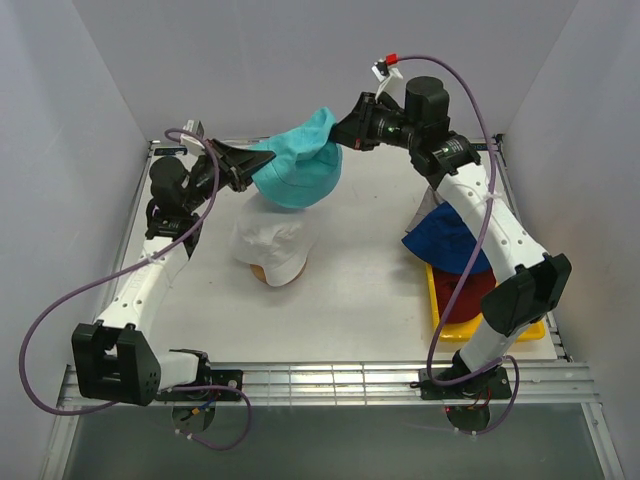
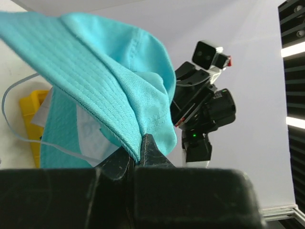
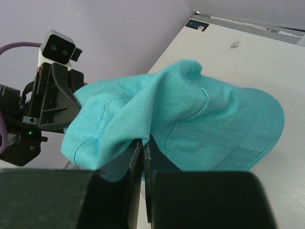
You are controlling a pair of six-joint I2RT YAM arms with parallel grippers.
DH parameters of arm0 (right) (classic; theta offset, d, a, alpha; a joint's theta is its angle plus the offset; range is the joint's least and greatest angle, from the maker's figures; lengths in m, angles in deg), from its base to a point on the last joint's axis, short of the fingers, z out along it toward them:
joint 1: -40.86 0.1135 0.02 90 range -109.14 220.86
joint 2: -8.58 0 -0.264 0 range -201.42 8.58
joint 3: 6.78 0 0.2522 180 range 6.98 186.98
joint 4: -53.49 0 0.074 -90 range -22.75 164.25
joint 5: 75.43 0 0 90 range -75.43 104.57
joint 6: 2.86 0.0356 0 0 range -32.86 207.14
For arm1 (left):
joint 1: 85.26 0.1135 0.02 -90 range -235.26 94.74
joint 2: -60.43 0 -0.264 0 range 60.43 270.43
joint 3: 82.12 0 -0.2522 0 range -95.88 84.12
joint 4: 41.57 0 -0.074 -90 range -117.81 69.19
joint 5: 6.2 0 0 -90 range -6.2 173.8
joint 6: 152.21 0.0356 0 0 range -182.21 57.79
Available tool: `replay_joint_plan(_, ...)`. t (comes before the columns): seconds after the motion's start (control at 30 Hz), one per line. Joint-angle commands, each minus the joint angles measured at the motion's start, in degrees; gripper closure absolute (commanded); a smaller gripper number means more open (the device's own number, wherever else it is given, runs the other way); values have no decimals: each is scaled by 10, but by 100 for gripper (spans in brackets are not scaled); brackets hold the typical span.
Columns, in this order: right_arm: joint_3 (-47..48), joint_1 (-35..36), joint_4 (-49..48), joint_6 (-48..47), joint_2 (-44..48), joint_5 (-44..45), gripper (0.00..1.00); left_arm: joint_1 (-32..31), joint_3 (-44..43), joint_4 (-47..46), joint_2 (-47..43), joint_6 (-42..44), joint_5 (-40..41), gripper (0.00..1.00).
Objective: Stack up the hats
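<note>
The teal hat (image 1: 298, 168) hangs in the air at the back of the table, held by both grippers. My left gripper (image 1: 248, 165) is shut on its left brim, seen close in the left wrist view (image 2: 139, 143). My right gripper (image 1: 338, 135) is shut on its right brim (image 3: 145, 143). The white hat (image 1: 272, 248) sits on the round-topped wooden stand (image 1: 262, 273), below and in front of the teal hat. The navy blue hat (image 1: 445, 240) and the dark red hat (image 1: 465, 292) lie on the yellow tray (image 1: 452, 328) at the right. The grey hat is partly in view beside the navy blue hat, mostly hidden by the right arm.
White walls close in the table on the left, back and right. The right arm reaches over the tray. A metal rail (image 1: 330, 378) runs along the near edge. Purple cables loop beside both arms.
</note>
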Motion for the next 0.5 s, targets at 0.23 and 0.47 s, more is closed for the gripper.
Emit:
replay_joint_plan(0.23, 50, 64, 88, -111, -3, -4, 92, 15, 41, 142, -78, 147, 7, 100)
replay_joint_plan(0.47, 63, 96, 101, -122, -15, 14, 92, 34, 32, 268, -106, 212, 45, 100)
